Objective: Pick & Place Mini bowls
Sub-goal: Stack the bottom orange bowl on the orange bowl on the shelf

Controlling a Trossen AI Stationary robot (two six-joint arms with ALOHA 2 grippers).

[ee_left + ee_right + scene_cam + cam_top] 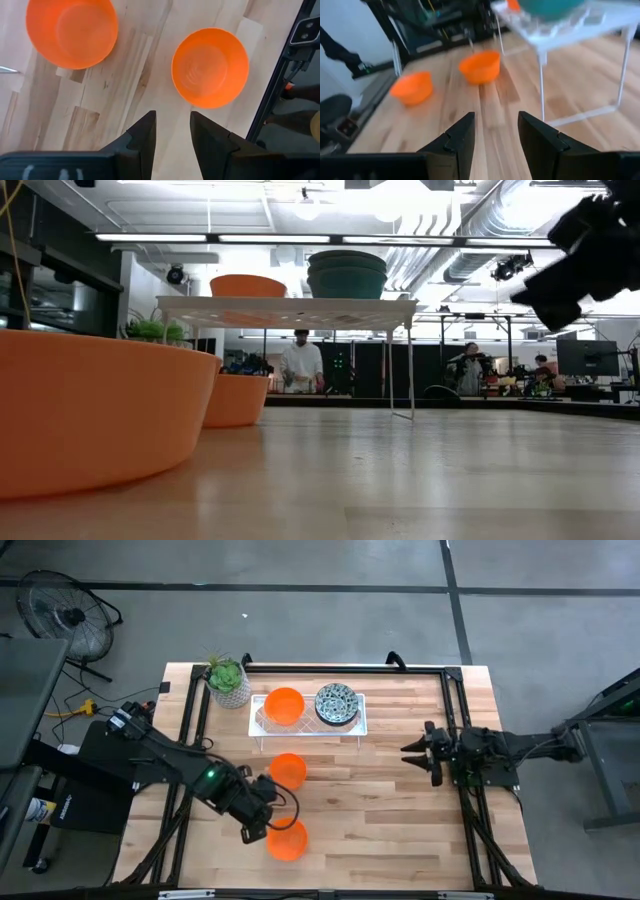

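Observation:
Two orange mini bowls rest upright on the table: one (288,769) just in front of the rack, one (287,840) near the table's near edge. A third orange bowl (284,705) and a stack of patterned bowls (337,703) sit on top of the white rack (356,727). My left gripper (268,810) hovers open between the two table bowls, which show in its wrist view as the bowl by the rack (72,30) and the near-edge bowl (210,67). My right gripper (408,755) waits open at the right, pointing toward the rack.
A potted green plant (228,680) stands at the rack's left end. Dark frame rails (455,710) run along the table's far and side edges. Bare wood lies between the rack and my right gripper. People stand in the room beyond the table (301,365).

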